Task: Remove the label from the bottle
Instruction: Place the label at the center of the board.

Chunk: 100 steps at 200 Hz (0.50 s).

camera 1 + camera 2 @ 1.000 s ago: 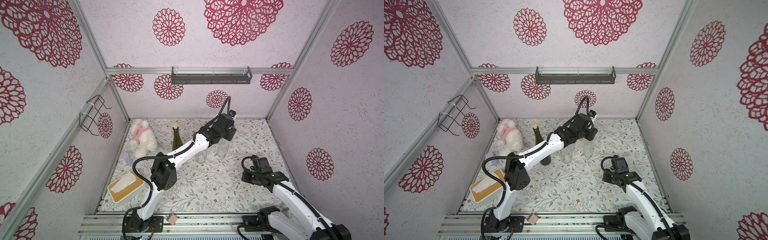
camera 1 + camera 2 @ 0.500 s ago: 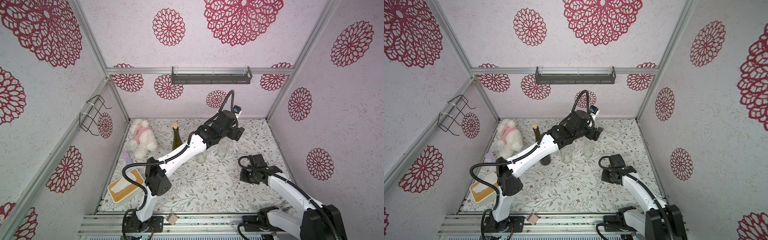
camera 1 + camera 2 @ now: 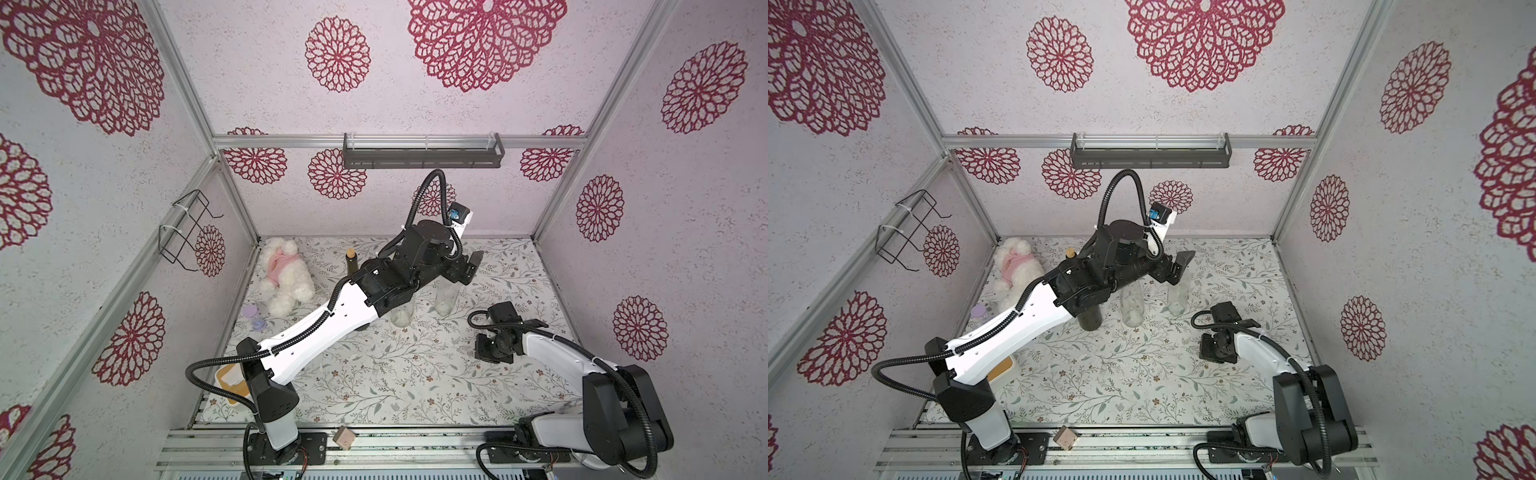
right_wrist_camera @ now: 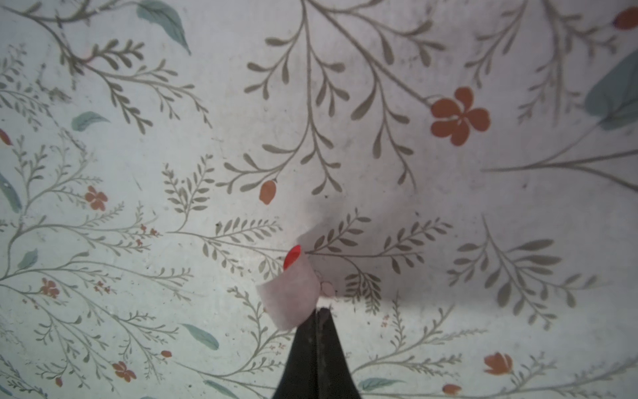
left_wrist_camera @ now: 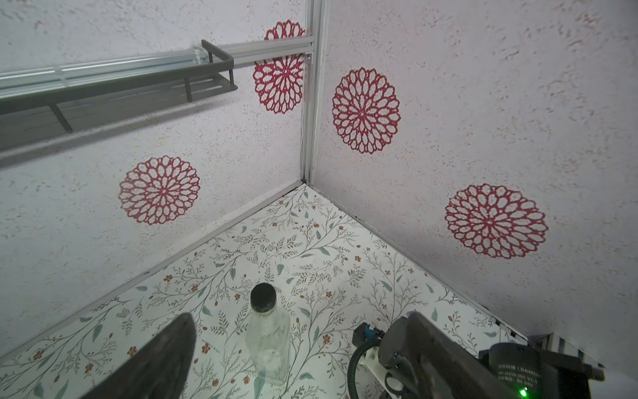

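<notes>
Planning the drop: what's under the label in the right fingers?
Only floral-print tabletop shows beneath the small pale paper label with a red spot. The patch behind it and the black right fingers is covered.

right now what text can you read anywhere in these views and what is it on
"DAMIA": on the black motor housing in the left wrist view; the smaller lines under it are too blurred.
label in the right gripper: a red mark, no readable text.
blue sticker on the wrist camera: too small.
</notes>
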Motion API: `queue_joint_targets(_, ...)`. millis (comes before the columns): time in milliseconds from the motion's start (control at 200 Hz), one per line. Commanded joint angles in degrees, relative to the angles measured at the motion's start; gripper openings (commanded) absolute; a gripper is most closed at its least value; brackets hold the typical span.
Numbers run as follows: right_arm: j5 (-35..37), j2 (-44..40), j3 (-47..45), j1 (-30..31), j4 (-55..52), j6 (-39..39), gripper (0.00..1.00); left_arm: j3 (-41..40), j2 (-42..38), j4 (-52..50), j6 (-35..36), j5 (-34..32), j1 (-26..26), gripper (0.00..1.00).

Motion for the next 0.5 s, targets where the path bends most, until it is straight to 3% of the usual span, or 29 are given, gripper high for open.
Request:
queue_joint_targets(0, -0.3, 0.6, 1.6, -0.4, 1.4, -1.1, 0.0, -2.0, -2.1, 1.6, 0.0, -1.5, 0.2, 0.97)
queue_joint_targets(495, -1.6, 3.1, 1.6, -0.3, 4.4, -1.4, 0.0, -3.2, -1.6, 1.8, 0.1, -1.3, 0.6, 0.98)
